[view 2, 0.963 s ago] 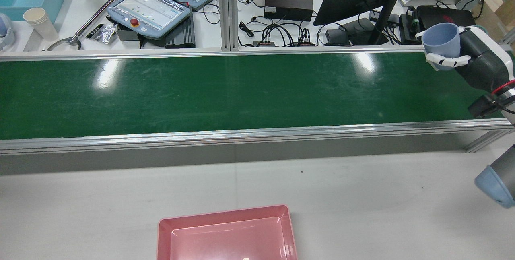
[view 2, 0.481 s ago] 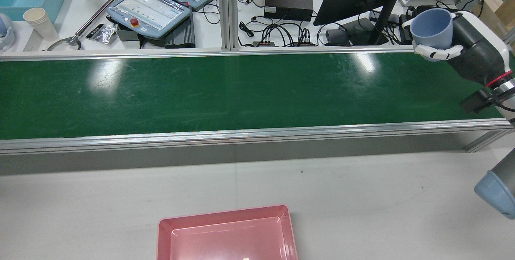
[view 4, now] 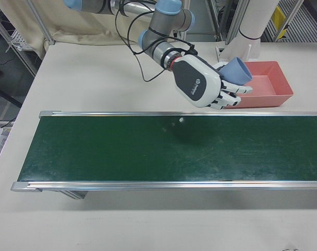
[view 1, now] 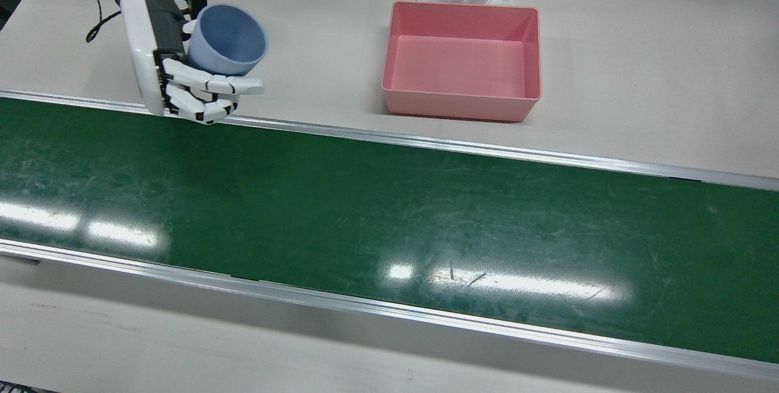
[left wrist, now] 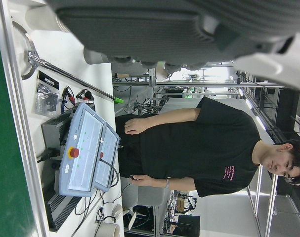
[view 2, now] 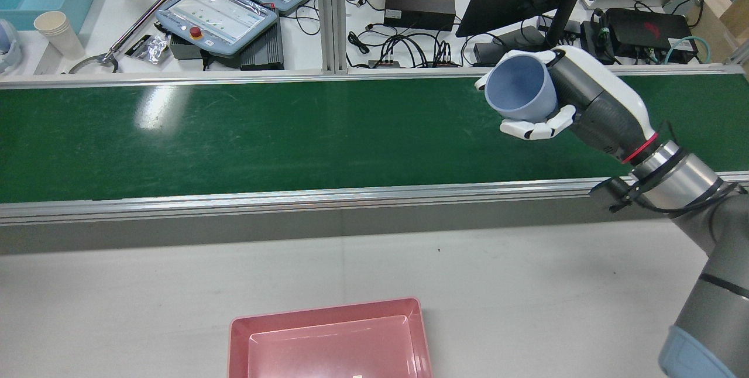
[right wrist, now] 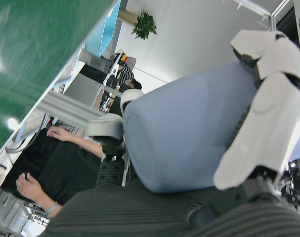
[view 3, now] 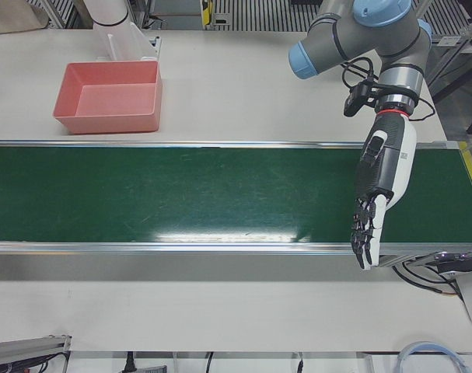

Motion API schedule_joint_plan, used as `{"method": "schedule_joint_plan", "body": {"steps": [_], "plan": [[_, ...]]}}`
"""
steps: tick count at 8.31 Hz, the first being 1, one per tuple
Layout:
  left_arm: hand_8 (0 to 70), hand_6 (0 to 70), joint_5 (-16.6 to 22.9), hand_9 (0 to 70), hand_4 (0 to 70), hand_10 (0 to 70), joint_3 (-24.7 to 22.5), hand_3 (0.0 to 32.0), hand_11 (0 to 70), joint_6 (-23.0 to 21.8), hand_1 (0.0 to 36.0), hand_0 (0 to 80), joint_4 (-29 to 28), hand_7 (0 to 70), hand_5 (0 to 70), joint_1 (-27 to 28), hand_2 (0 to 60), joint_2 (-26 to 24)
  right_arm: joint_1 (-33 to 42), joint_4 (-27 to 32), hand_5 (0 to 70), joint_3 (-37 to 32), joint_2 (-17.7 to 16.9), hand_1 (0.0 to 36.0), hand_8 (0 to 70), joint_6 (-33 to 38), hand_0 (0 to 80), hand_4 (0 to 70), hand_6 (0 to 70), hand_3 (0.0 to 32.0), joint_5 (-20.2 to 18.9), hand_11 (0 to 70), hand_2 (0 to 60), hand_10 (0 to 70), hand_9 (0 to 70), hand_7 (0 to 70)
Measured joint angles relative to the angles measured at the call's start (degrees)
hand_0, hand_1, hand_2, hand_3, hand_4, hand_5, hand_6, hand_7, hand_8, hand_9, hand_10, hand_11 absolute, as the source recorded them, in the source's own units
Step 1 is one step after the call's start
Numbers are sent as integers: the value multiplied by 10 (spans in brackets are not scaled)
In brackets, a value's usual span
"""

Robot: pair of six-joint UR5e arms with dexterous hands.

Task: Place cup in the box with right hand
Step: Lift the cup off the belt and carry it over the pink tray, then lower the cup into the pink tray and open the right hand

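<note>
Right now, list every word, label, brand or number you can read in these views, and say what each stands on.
No text reads clearly in any view.
Round logo on the back of the right hand: too small to read.
Screen of the teach pendant: blurred.
White print on the black tag: blurred.
Pink print on the person's shirt: too small.

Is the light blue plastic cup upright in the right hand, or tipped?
Tipped. The light blue plastic cup lies tilted in the right hand, its open mouth turned sideways, so the empty inside shows.
</note>
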Motion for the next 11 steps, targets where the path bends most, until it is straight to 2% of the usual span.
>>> {"method": "schedule_joint_plan", "body": {"steps": [2, 3, 4, 5, 6, 7, 8, 11], "plan": [[0, 0, 0, 0, 0, 0, 0, 0, 0, 0, 0, 0, 1, 0, 0, 0, 0, 0, -130, -8, 144, 38, 17, 317, 559, -78, 486, 476, 298, 0, 58, 666, 600, 467, 700, 700], [0, 0, 0, 0, 0, 0, 0, 0, 0, 0, 0, 0, 1, 0, 0, 0, 0, 0, -189, -8, 134, 44, 28, 280, 511, -111, 478, 370, 269, 0, 82, 630, 600, 442, 700, 700], [0, 0, 0, 0, 0, 0, 0, 0, 0, 0, 0, 0, 1, 0, 0, 0, 0, 0, -239, -6, 127, 45, 38, 278, 458, -141, 481, 316, 238, 0, 104, 577, 600, 404, 700, 700], [0, 0, 0, 0, 0, 0, 0, 0, 0, 0, 0, 0, 1, 0, 0, 0, 0, 0, -279, -4, 116, 43, 43, 292, 360, -165, 489, 227, 179, 0, 122, 452, 600, 305, 555, 550], [0, 0, 0, 0, 0, 0, 0, 0, 0, 0, 0, 0, 0, 0, 0, 0, 0, 0, -307, -3, 91, 39, 47, 284, 178, -183, 493, 72, 101, 0, 133, 232, 541, 145, 295, 271], [0, 0, 0, 0, 0, 0, 0, 0, 0, 0, 0, 0, 0, 0, 0, 0, 0, 0, -328, -2, 68, 34, 49, 271, 12, -195, 500, 0, 38, 0, 140, 31, 377, 7, 37, 69], [0, 0, 0, 0, 0, 0, 0, 0, 0, 0, 0, 0, 0, 0, 0, 0, 0, 0, -341, 1, 61, 29, 51, 263, 0, -200, 499, 0, 31, 0, 143, 0, 330, 0, 0, 60], [0, 0, 0, 0, 0, 0, 1, 0, 0, 0, 0, 0, 0, 0, 0, 0, 0, 0, -358, 16, 59, 20, 52, 259, 0, -201, 494, 0, 37, 0, 145, 0, 338, 0, 12, 101]]}}
